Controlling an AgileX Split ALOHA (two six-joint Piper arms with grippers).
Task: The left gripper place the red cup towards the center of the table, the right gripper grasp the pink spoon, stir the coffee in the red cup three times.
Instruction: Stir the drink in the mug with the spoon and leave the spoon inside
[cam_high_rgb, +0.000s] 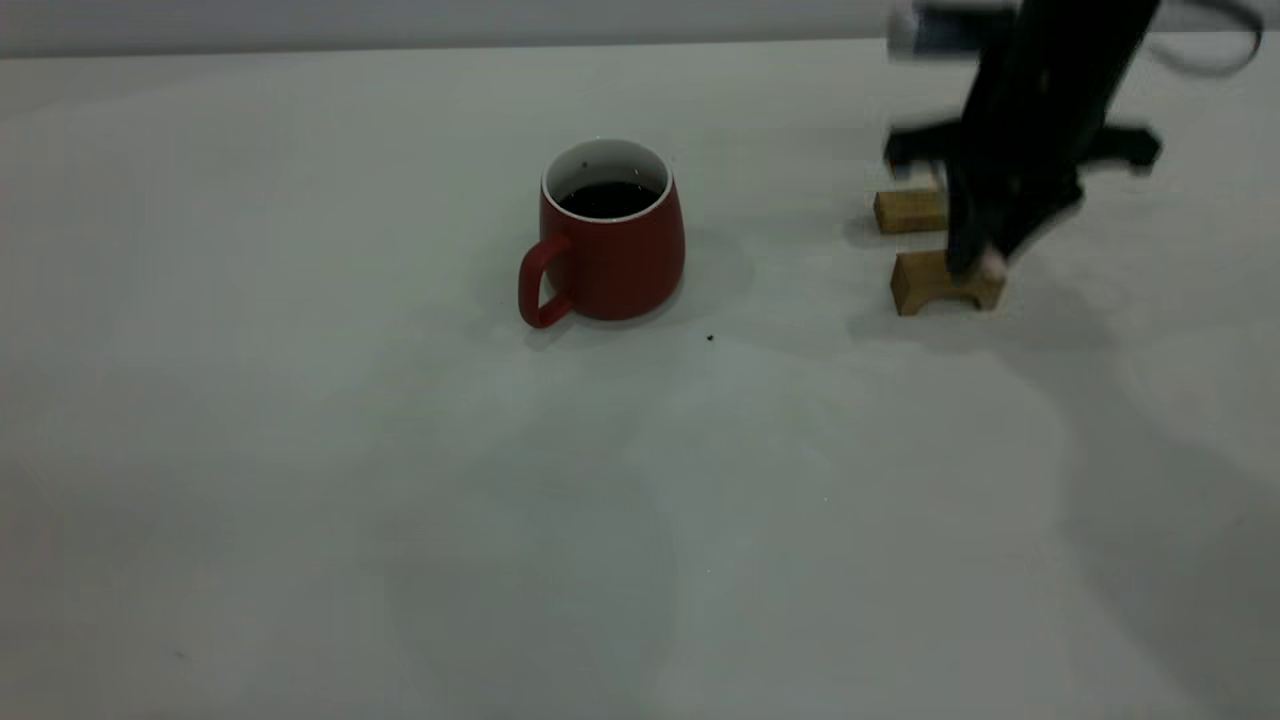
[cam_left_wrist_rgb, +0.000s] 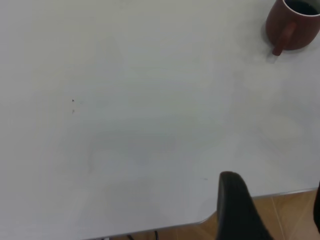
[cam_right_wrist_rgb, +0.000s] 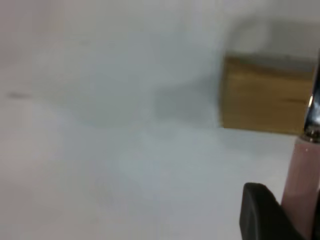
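You have one squat dark-red mug, the red cup (cam_high_rgb: 612, 250), holding dark coffee (cam_high_rgb: 607, 199), well to the left of the right gripper (cam_high_rgb: 975, 262). That gripper is clamped on one pink spoon (cam_right_wrist_rgb: 301, 172), directly above two small wooden blocks (cam_high_rgb: 945, 280). The left gripper (cam_left_wrist_rgb: 280, 210) hangs spread over the off-white table (cam_high_rgb: 300, 450) edge.

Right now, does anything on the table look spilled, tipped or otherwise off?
Nothing spilled or tipped. The red cup stands upright, its coffee inside. The only oddity is a tiny dark speck on the table beside the cup.
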